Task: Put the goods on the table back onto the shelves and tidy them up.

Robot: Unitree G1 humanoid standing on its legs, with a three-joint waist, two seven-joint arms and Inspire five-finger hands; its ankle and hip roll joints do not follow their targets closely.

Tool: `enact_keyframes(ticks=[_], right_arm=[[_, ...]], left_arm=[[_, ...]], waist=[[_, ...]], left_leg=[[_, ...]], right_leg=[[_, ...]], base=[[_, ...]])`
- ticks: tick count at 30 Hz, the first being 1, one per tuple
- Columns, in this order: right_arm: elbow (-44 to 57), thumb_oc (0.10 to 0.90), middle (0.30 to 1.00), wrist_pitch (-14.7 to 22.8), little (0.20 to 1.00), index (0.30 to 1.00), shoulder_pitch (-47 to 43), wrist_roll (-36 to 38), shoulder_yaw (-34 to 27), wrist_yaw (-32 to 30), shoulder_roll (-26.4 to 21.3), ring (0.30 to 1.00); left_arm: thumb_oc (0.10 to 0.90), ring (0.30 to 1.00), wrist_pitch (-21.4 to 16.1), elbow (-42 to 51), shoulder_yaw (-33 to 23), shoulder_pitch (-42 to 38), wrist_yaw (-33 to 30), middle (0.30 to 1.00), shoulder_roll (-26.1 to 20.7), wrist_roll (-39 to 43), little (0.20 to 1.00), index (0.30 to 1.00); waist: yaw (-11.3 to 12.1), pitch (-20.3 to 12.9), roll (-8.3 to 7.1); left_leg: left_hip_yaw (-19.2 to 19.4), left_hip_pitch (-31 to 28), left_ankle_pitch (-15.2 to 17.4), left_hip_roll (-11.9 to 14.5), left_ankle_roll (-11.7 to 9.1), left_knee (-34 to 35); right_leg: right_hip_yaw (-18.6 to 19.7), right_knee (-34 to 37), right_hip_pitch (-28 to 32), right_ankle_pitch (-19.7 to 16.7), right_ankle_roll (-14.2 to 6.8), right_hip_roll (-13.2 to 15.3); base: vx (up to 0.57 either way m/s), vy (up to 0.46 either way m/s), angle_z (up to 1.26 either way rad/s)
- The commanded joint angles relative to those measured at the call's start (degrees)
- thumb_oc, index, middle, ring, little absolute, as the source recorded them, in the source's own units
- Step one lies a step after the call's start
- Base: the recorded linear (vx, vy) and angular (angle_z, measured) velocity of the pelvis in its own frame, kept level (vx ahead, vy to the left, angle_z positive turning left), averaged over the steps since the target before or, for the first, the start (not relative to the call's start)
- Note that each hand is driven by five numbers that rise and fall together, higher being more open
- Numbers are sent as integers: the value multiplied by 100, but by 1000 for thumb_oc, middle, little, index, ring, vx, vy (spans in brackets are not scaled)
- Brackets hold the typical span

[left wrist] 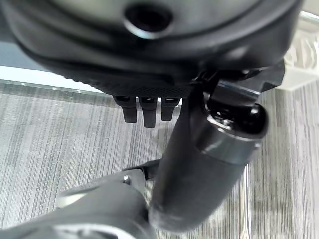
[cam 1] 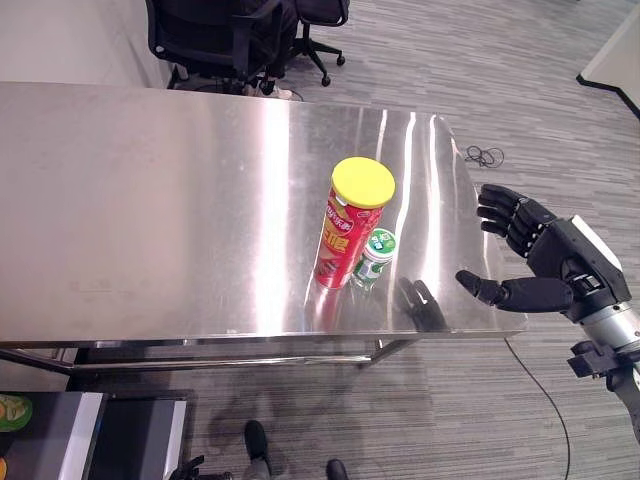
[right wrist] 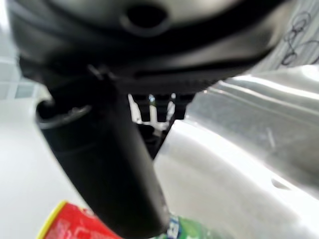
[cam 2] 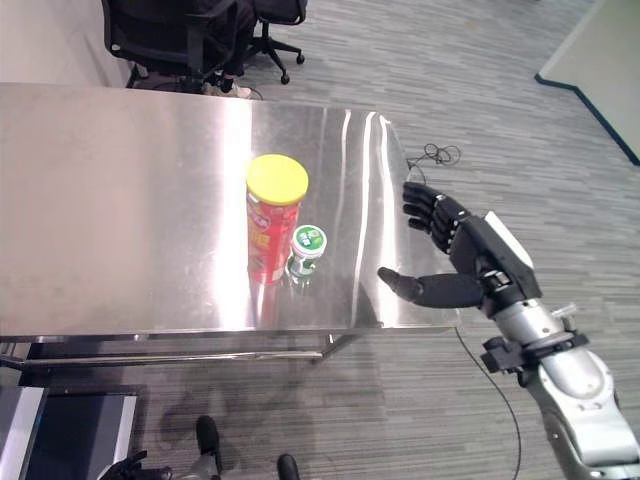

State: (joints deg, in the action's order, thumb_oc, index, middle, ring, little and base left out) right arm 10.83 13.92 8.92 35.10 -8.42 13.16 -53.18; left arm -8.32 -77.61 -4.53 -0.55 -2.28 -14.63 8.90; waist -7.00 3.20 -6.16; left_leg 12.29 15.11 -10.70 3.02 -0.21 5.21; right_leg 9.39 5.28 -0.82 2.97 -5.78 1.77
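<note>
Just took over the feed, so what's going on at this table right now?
The robot's right hand hovers open at the steel table's right edge, facing two goods and touching neither. A tall red snack can with a yellow lid stands upright, with a small green-capped bottle right beside it. The left hand hangs over the carpeted floor.

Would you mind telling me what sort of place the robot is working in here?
Probably an office or lab space: grey carpet, black office chairs behind a steel table, on which stand a red can and a small bottle.
</note>
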Motion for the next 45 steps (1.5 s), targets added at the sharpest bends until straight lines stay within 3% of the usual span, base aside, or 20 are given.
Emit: enact_keyframes(ticks=[1, 29, 45], right_arm=[[-7, 800, 900, 382, 900, 900, -493, 157, -468, -88, 144, 900], [-339, 800, 900, 158, 900, 900, -1092, -259, 603, 161, 339, 900], [-892, 800, 900, 265, 900, 900, -1411, -396, 588, -130, 739, 900]], left_arm=[[800, 900, 6, -318, 223, -170, 107, 900, -35, -100, 900, 900], [800, 900, -2, -274, 325, -216, 238, 900, -35, -37, 900, 900], [800, 900, -100, -160, 665, -110, 139, 900, 118, -169, 900, 900]], waist=[[340, -284, 1], [611, -270, -20], [715, -279, -9]], left_leg=[[64, -629, 480, 477, -540, -21], [-201, -679, 515, 379, -546, -21], [-308, -706, 566, 317, -522, -21]], right_leg=[[96, -177, -388, -175, -180, -175], [-158, -181, -208, -78, -144, -78], [-293, -136, -147, -66, -150, -32]], base=[[9, -4, 3], [21, -1, 5], [4, 2, 1]])
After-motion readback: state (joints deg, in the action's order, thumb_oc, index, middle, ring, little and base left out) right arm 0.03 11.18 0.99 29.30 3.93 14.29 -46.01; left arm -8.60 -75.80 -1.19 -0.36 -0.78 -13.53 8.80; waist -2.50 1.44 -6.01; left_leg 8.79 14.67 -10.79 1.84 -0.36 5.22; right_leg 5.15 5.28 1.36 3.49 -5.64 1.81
